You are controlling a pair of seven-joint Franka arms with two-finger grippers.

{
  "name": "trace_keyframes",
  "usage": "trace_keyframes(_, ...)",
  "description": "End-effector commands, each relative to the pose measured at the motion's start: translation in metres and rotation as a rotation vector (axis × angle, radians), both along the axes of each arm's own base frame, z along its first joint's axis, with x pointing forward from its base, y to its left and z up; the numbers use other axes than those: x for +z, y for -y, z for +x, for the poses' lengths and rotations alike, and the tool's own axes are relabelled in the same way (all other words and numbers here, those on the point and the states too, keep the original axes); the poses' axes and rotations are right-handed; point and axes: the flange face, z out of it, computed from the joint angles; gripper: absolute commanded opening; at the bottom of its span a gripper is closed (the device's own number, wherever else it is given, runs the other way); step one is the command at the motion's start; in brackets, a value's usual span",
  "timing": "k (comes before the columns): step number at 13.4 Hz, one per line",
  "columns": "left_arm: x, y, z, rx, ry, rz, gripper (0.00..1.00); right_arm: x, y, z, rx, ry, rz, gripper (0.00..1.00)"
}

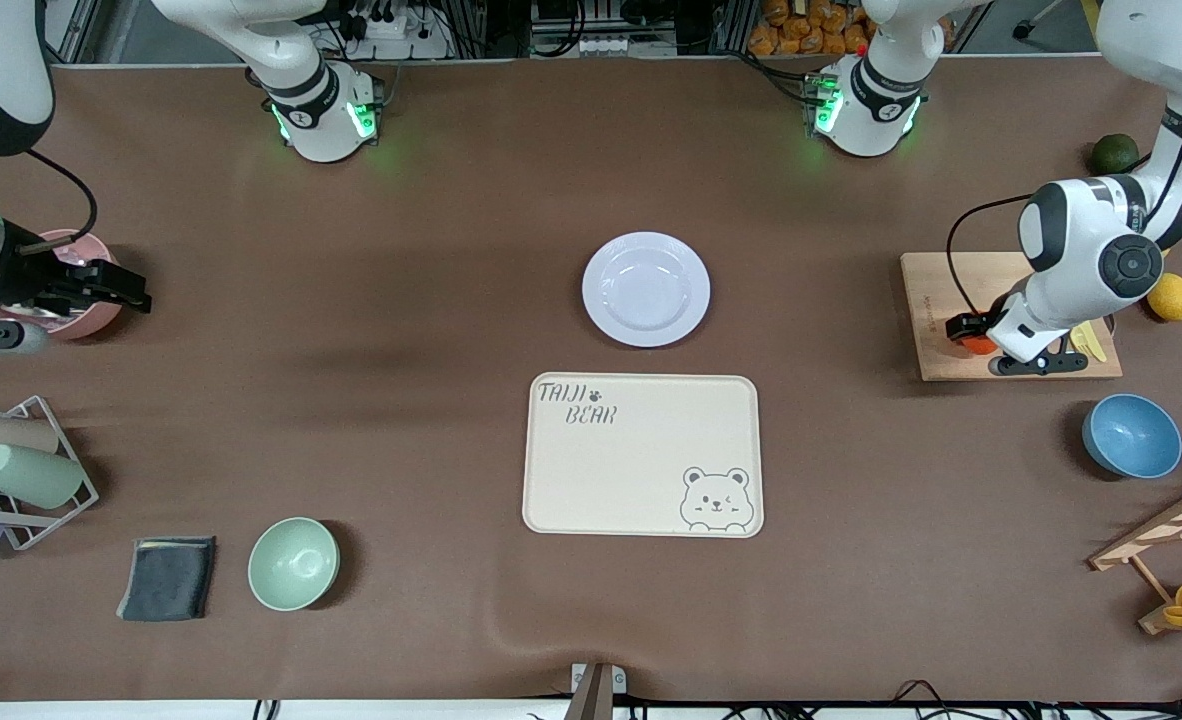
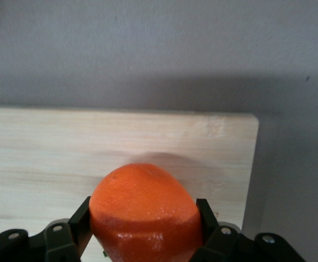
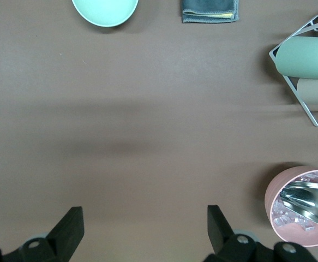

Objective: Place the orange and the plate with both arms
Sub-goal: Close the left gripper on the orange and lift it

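Note:
The orange (image 1: 973, 343) sits between the fingers of my left gripper (image 1: 967, 334) over the wooden cutting board (image 1: 936, 300) at the left arm's end of the table. In the left wrist view the orange (image 2: 145, 215) fills the gap between both black pads, so my left gripper (image 2: 145, 225) is shut on it. The pale plate (image 1: 646, 289) lies at the table's middle, farther from the front camera than the cream bear-printed tray (image 1: 641, 455). My right gripper (image 1: 121, 287) is open and empty in the air beside a pink bowl (image 1: 79, 290); it also shows in the right wrist view (image 3: 145, 225).
A blue bowl (image 1: 1132, 436), a yellow lemon (image 1: 1171, 297) and a dark green fruit (image 1: 1114, 154) lie near the board. A green bowl (image 1: 293, 563), a dark cloth (image 1: 167, 578) and a wire rack of cups (image 1: 21, 470) stand at the right arm's end.

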Motion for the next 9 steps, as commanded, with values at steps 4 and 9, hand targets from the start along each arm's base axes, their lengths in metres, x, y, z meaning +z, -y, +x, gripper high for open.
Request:
trace_keyframes(4,0.052,0.027,0.020,-0.069,0.098,0.029,0.28,-0.002,-0.005,0.001,-0.006,-0.008,0.013,1.00)
trace_keyframes(9,0.088,0.082,0.037,-0.031,0.065,0.048,0.28,-0.004,-0.003,0.000,-0.007,-0.013,0.013,1.00)
